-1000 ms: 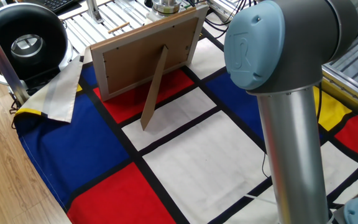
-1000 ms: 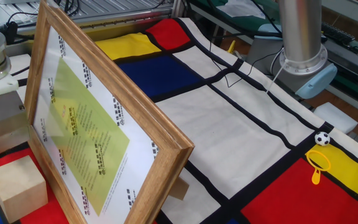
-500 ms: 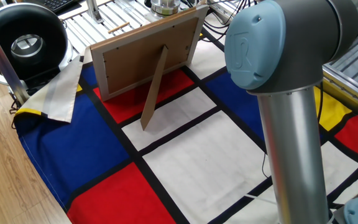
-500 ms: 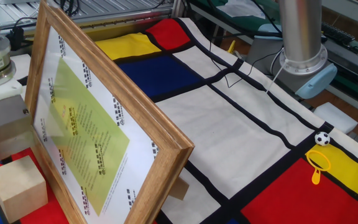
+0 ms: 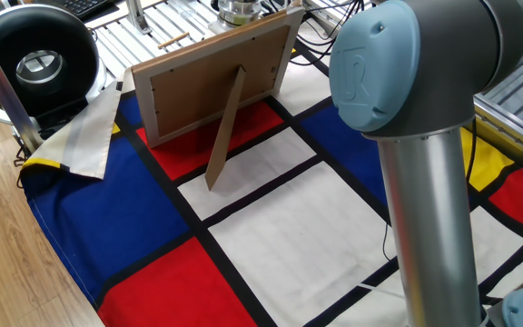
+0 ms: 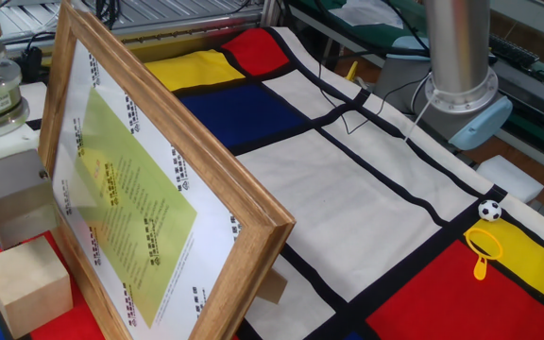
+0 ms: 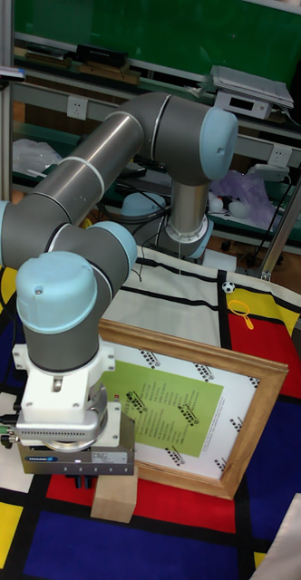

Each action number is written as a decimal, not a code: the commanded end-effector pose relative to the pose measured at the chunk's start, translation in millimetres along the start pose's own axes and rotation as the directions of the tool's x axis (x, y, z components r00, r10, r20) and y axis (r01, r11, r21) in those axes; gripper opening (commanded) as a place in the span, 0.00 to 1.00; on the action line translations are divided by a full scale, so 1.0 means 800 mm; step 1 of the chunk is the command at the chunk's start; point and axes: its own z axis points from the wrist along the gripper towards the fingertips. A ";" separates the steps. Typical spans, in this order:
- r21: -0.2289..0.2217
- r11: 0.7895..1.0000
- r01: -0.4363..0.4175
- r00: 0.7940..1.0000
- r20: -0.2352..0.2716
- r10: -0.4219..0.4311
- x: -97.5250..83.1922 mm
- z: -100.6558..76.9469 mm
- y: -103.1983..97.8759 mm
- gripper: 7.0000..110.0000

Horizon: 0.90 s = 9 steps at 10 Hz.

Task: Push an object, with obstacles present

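A pale wooden block (image 6: 25,283) rests on the red patch of the checked cloth, in front of a leaning wooden picture frame (image 6: 140,198). My gripper (image 6: 12,203) hangs just behind and above the block, beside the frame's left edge. In the tall fixed view the gripper (image 7: 82,480) is low over the cloth and the block (image 7: 114,498) sits right by its lower right side, against the frame (image 7: 182,408). Its fingertips are too hidden to read. From the frame's back side (image 5: 216,82), only the gripper's top (image 5: 239,9) shows and the block is hidden.
The frame's prop leg (image 5: 225,127) stands on the cloth. A tiny football (image 6: 489,210) and a yellow toy (image 6: 484,250) lie near the robot base (image 6: 461,94). A black round device (image 5: 34,59) and a folded cloth corner (image 5: 89,136) sit by the table edge.
The gripper has crept a little sideways. The block and the frame have barely shifted.
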 end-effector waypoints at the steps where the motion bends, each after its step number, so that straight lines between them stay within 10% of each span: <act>1: -0.016 1.000 -0.016 1.000 0.012 0.016 -0.005 -0.002 0.007 0.00; 9: -0.036 0.999 -0.031 0.999 0.016 0.032 -0.008 -0.003 0.015 0.00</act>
